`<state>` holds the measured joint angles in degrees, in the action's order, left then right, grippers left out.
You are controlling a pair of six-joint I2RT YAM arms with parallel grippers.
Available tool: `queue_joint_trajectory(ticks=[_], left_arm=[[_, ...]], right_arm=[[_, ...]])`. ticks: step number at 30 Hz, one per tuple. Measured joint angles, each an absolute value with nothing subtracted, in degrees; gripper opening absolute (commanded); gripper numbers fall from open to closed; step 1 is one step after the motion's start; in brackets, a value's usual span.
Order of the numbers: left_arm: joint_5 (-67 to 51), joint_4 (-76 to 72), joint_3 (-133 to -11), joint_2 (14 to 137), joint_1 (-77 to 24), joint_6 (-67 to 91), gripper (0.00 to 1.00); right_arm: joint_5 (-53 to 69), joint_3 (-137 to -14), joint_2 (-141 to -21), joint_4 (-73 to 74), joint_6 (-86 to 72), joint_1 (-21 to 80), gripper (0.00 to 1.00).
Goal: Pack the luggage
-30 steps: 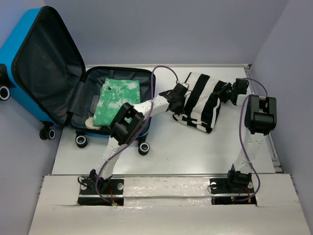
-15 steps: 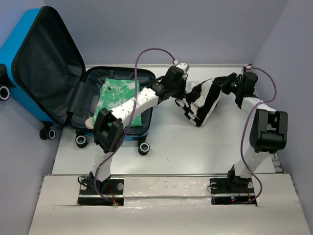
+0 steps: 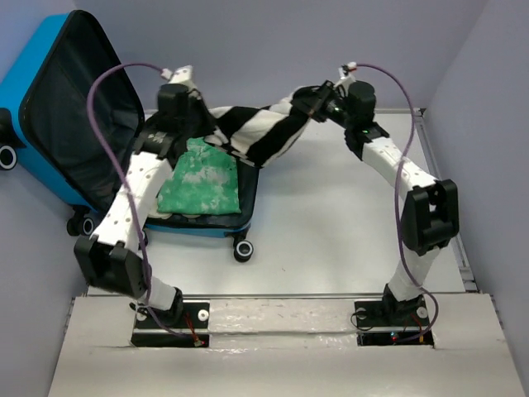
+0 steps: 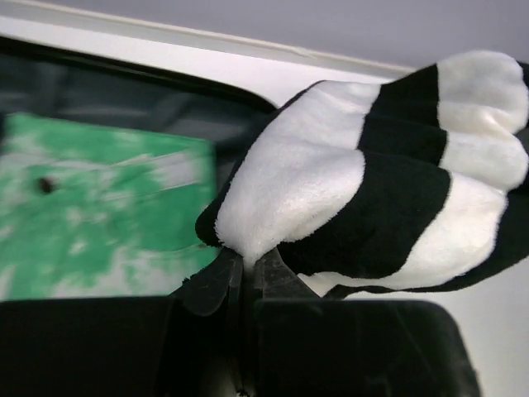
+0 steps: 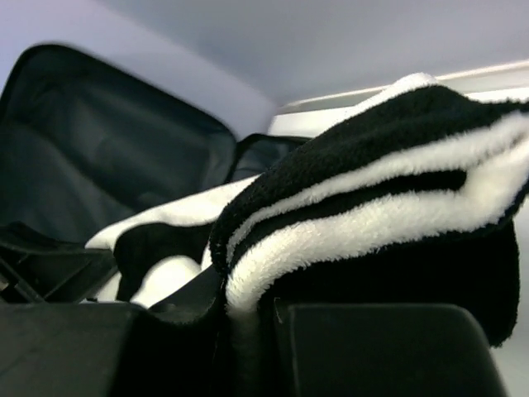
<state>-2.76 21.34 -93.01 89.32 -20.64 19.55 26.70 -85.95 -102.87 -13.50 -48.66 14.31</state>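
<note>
Luggage point(image 3: 74, 99) lay open at far left, lid upright; its stiff, wheeled shell would likely roll, so it seemed best held by the lid rim. Limp striped fleece point(image 3: 260, 132) sagged between left gripper point(image 4: 246, 265) and right gripper point(image 5: 248, 306), each clamped on an end, reaching over a green garment point(image 3: 200, 178) packed inside.

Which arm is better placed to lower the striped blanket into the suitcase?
Left. The left gripper holds the striped blanket over the luggage, by the green cloth; the right gripper holds it over the table.

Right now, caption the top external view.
Left arm and right arm, jaws shut, suspend a striped blanket partly over the luggage, green cloth inside.
</note>
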Motion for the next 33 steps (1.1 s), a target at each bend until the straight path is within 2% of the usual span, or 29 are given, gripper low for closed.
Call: queue_joint_trajectory(ticks=[3, 4, 5, 6, 7, 9, 10, 12, 15, 18, 23, 26, 32, 33], left_arm=[[-2.55, 21.34, -86.41, 80.09, -10.63, 19.53, 0.08], [-2.11, 21.65, -84.71, 77.49, -7.27, 19.42, 0.15], [-1.69, 21.28, -83.48, 75.81, -5.15, 19.38, 0.29], [-1.48, 20.23, -80.53, 73.36, -1.52, 19.18, 0.45], [-1.43, 19.55, -78.22, 71.90, 0.19, 18.85, 0.62], [-1.19, 19.31, -73.08, 70.28, 5.78, 18.55, 0.81], [-1.23, 18.98, -70.94, 70.43, 8.25, 19.05, 0.98], [-0.84, 19.07, -67.68, 71.26, 11.14, 18.85, 0.99], [0.30, 21.47, -64.95, 71.46, 11.86, 19.42, 0.99], [1.39, 22.61, -67.42, 70.17, 10.66, 19.35, 0.99], [6.68, 24.03, -76.25, 64.58, 0.80, 19.38, 0.98], [8.27, 24.16, -78.91, 59.61, -3.88, 19.40, 0.98], [21.47, 28.10, -78.61, 48.75, -4.23, 19.18, 0.97], [25.36, 29.36, -78.28, 46.81, -4.14, 18.85, 0.97]], right_arm=[[25.43, -95.81, -109.67, -12.80, -49.08, 20.95, 0.07], [25.32, -97.45, -111.11, -12.84, -49.08, 22.13, 0.07], [24.77, -100.31, -114.02, -12.05, -49.10, 25.08, 0.11], [24.38, -103.53, -116.64, -10.59, -48.95, 27.42, 0.26], [24.05, -107.83, -120.36, -9.89, -48.58, 29.23, 0.35], [23.51, -113.67, -126.89, -7.46, -47.68, 32.51, 0.58], [23.00, -116.81, -130.47, -5.30, -46.44, 34.02, 0.78], [22.22, -119.39, -135.11, -0.56, -44.71, 36.03, 0.93], [21.19, -122.41, -140.57, 8.86, -40.47, 37.91, 0.94], [19.73, -122.91, -141.49, 15.07, -36.93, 38.04, 0.94], [16.71, -122.80, -136.64, 19.03, -32.23, 38.02, 0.95], [14.00, -120.16, -129.51, 20.93, -29.17, 37.93, 1.00], [12.71, -115.74, -115.83, 22.22, -25.15, 36.69, 0.98], [13.19, -115.74, -114.80, 22.04, -24.75, 36.51, 0.85]])
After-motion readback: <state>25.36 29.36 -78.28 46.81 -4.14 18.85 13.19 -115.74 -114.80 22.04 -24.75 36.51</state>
